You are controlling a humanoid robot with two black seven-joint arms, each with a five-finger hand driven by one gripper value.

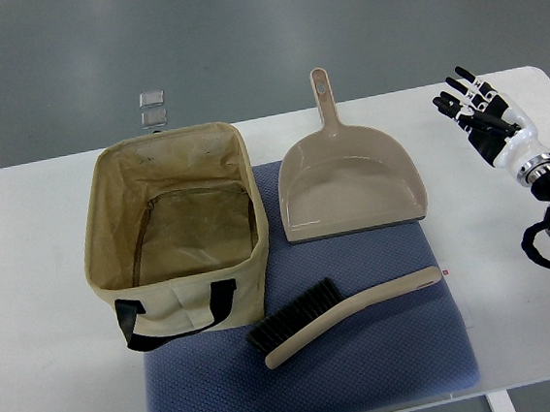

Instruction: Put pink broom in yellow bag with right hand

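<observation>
Right robot hand [482, 114]: fingers spread, holding nothing, over white table [30, 288] far-right edge.
Pinkish-beige plastic hand broom w/ black bristles [339, 315]: lying on blue mat [367, 353], well left of & nearer than hand.
Open yellowish fabric bag w/ black handle [175, 230]: further left, past broom.
Beige dustpan [346, 184]: btwn bag & hand.

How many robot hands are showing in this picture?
1. The right hand is at the table's far right edge, fingers spread, holding nothing, well away from the broom. The other arm lies outside the picture.
</observation>
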